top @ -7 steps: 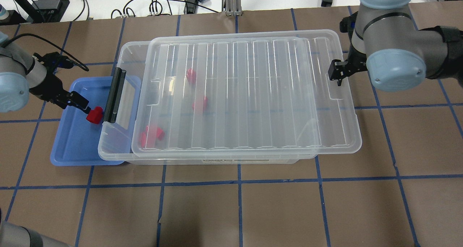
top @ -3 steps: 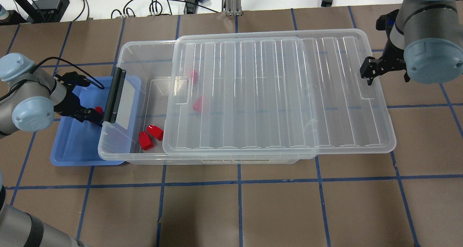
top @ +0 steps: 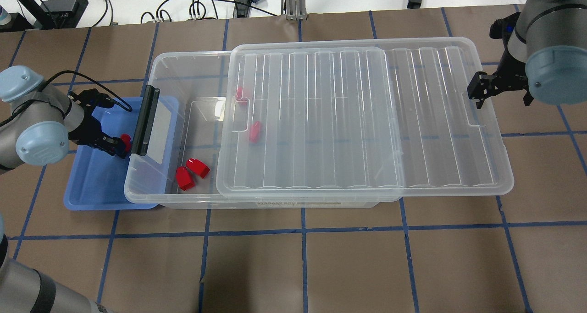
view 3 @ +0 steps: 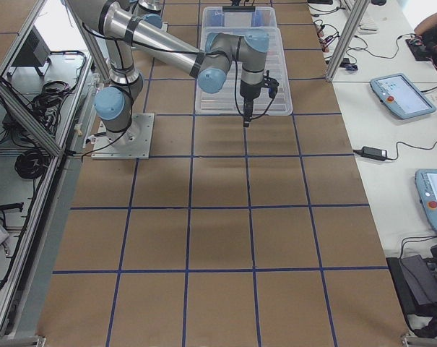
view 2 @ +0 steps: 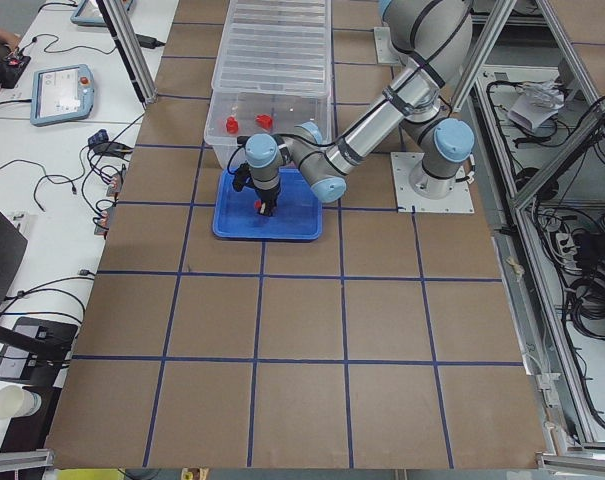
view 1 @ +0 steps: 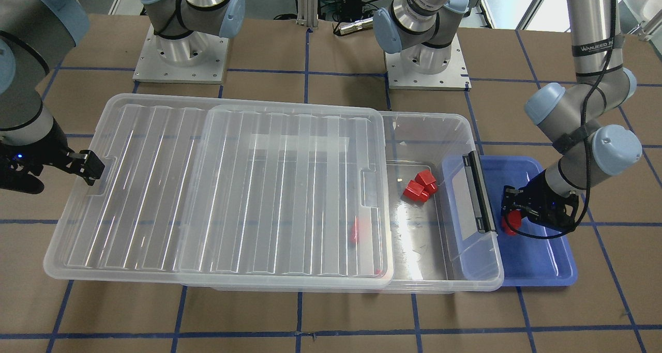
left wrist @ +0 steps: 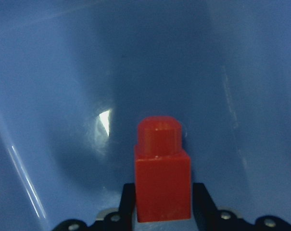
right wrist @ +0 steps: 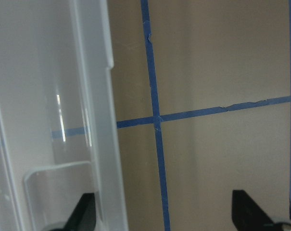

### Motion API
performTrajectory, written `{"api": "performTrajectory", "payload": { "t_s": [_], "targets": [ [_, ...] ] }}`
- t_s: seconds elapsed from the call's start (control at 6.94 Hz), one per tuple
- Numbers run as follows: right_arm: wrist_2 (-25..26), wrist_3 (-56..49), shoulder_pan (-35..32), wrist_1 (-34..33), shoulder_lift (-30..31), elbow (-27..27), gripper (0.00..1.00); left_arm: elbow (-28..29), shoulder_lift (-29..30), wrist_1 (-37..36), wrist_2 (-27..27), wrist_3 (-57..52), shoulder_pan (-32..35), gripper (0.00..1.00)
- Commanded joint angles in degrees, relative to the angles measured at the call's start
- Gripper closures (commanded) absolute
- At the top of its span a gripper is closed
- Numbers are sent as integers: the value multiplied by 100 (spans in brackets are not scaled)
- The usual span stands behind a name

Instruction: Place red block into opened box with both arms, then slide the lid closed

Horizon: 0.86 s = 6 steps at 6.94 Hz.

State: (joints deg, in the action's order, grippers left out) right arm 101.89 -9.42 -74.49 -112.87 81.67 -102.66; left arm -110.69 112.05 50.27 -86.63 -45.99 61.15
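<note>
My left gripper (top: 117,145) hangs over the blue tray (top: 91,184), closing on a red block (top: 124,141) beside the box's black latch bar (top: 146,120). In the left wrist view the red block (left wrist: 162,175) stands nub-up between the fingers (left wrist: 127,204). The clear box (top: 183,198) is open at its left end, with its lid (top: 367,120) slid off to the right. Two red blocks (top: 192,173) lie in the open part and two more show through the lid. My right gripper (top: 479,90) is open at the lid's right edge, one finger (right wrist: 85,211) inside the rim.
The blue tray (view 1: 543,270) sits partly under the box's latch end. The lid overhangs the box on the right arm's side. Both arm bases (view 1: 178,53) stand behind the box. Brown table with a blue tape grid lies in front.
The lid has slid farther right with my right gripper, uncovering the box's left end. My left arm changed posture, now closing on the red block over the tray by the latch bar.
</note>
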Motion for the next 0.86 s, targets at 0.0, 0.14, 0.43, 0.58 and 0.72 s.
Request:
{"api": "performTrajectory", "payload": {
  "t_s": [0.0, 0.14, 0.43, 0.58, 0.72],
  "targets": [
    [7, -7, 118, 81, 24, 0, 0, 309, -200, 191, 41, 63, 37, 80],
    [-2, -7, 197, 124, 24, 0, 0, 686, -384, 898, 93, 211, 63, 80],
    [-19, 11, 189, 283, 94, 35, 0, 1704, -779, 2445, 103, 650, 238, 80],
    [-89, 11, 85, 283, 216, 183, 0, 1961, -973, 2861, 181, 1174, 491, 80],
    [-368, 11, -229, 666, 374, 594, 0, 2007, -1105, 2961, 182, 1580, 764, 80]
  ]
}}
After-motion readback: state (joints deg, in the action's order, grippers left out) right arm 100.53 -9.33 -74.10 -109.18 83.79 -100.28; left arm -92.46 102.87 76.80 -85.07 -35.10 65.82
